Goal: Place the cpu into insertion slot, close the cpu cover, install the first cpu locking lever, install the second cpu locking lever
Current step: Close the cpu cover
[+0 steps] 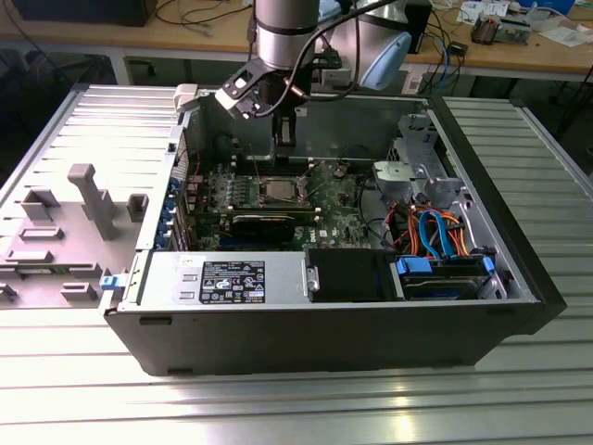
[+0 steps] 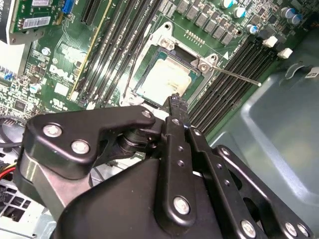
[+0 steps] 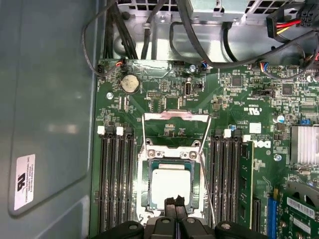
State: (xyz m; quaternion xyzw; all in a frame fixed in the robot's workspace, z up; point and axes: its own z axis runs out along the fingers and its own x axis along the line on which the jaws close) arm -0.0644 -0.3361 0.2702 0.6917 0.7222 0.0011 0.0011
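Robotics/electronics lab or workshop, by the look of it. Open PC case (image 1: 324,338) w/ bare green mobo (image 3: 164,107), set on ribbed metal table (image 1: 278,408); robot arm (image 1: 287,32) over it. Grey plastic fixtures (image 1: 88,199) alongside (blocky, w/ upright posts). Wooden workbench (image 1: 519,57) at back, strewn w/ cables (image 1: 199,14) & misc. kit.

Seated: the cpu (image 3: 171,183), silver-grey top up, lies flat in the insertion slot (image 3: 146,189). The cpu cover (image 3: 177,115) apparently stands raised, open.
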